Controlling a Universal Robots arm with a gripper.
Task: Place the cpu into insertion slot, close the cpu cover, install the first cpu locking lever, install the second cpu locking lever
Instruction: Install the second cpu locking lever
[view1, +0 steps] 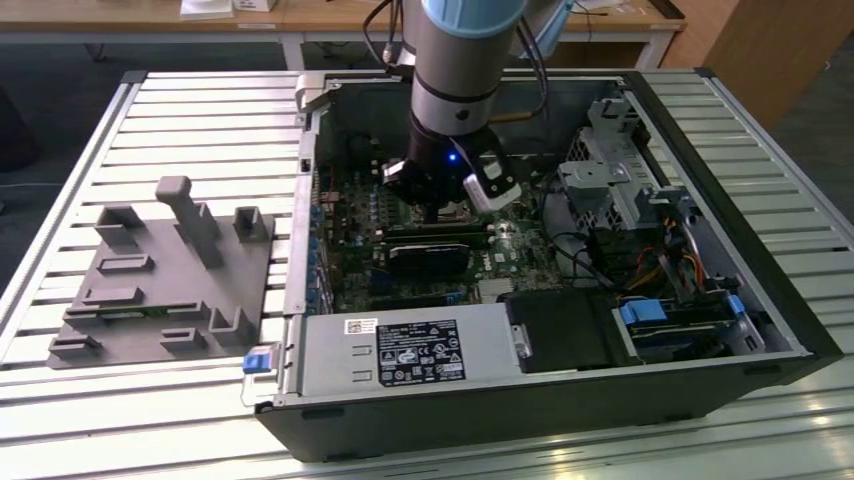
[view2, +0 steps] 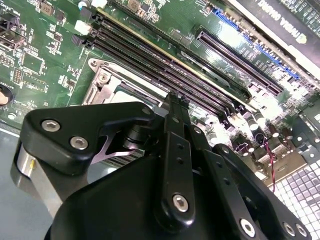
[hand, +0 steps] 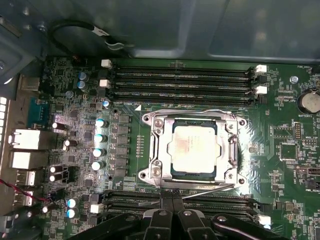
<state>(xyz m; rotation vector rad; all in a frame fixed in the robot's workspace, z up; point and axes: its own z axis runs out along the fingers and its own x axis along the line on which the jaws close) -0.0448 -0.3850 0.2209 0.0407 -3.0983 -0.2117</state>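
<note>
Hovering with black fingers (hand: 172, 212) pressed together, empty, just short of the thin silvery square cpu cover (hand: 192, 120), shut over the silvery-grey square cpu (hand: 193, 146) just beyond them; a slip could scrape the green board (hand: 280, 150).

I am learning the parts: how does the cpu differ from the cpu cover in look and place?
The cpu is a solid, matte silvery-grey plate; the cpu cover is an open shiny frame with a large window. The cpu lies inside that window; the cpu cover lies closed around its edges. The cpu cover is slightly larger. Both are square, metal and flat.
</note>
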